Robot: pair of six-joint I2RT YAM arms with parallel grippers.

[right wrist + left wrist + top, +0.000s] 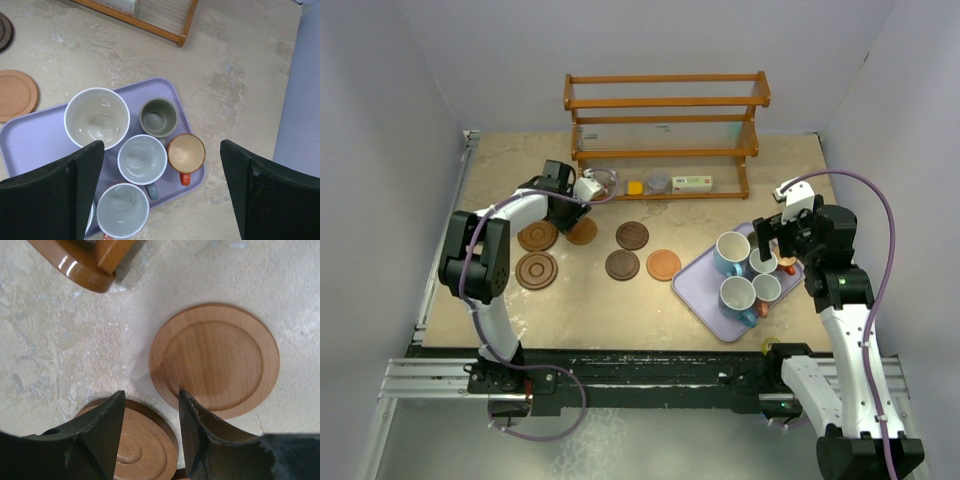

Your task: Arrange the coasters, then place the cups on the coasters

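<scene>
Six round wooden coasters lie left of centre: two grooved ones (537, 236) (536, 270), a light one (582, 231), two dark ones (632, 235) (622, 264) and an orange-brown one (663, 264). My left gripper (570, 214) hovers low over the gap between the light coaster (215, 360) and a grooved coaster (137, 445); its jaws (150, 392) stand apart and hold nothing. The cups stand on the lavender tray (695, 275): two large blue ones (96, 118), a grey one (158, 118), an orange one (186, 153) and two smaller ones (142, 159) (122, 210) with pale insides. My right gripper (770, 235) hangs wide open above them (160, 150).
A wooden rack (665, 120) stands at the back, with a yellow item (635, 186), a grey item (659, 183) and a small box (692, 184) on its lowest shelf. Its foot (85, 265) lies close to the left gripper. Walls enclose the table on three sides.
</scene>
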